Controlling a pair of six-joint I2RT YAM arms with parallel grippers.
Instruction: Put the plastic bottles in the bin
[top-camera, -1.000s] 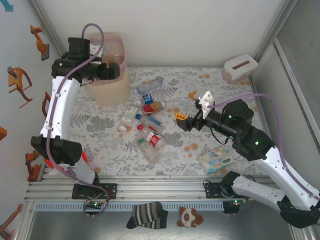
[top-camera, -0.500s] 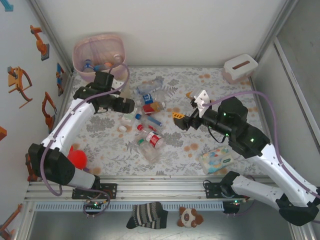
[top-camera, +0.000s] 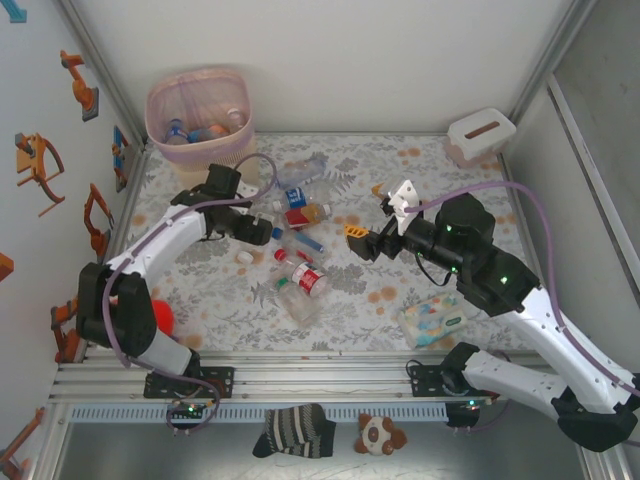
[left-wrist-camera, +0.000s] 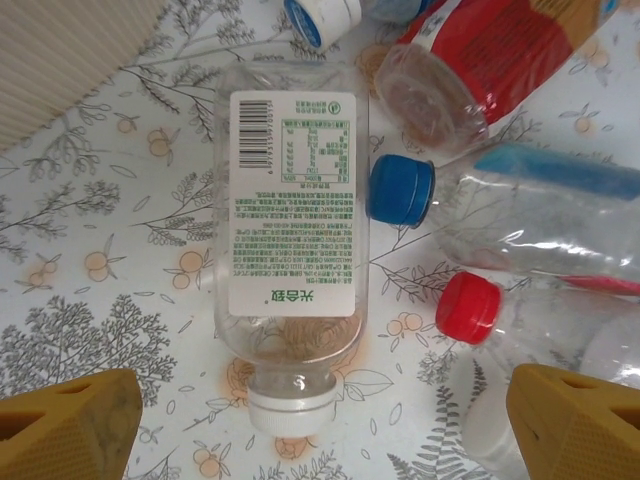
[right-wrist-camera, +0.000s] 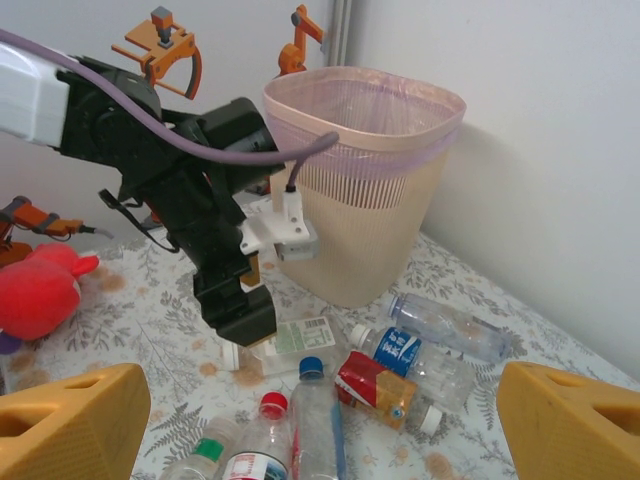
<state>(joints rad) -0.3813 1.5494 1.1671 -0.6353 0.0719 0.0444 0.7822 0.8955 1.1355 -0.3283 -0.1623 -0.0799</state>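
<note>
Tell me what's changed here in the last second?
The left gripper swung away from the bin and came down over the white-labelled bottle among the loose bottles, jaws open, holding nothing. The right gripper barely shifted and is open too. The bottles on the table, the bin and the wipes pack lie as before.

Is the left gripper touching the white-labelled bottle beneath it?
Apart. In the left wrist view, fingers of the open left gripper flank the white-labelled bottle, tablecloth showing between.
</note>
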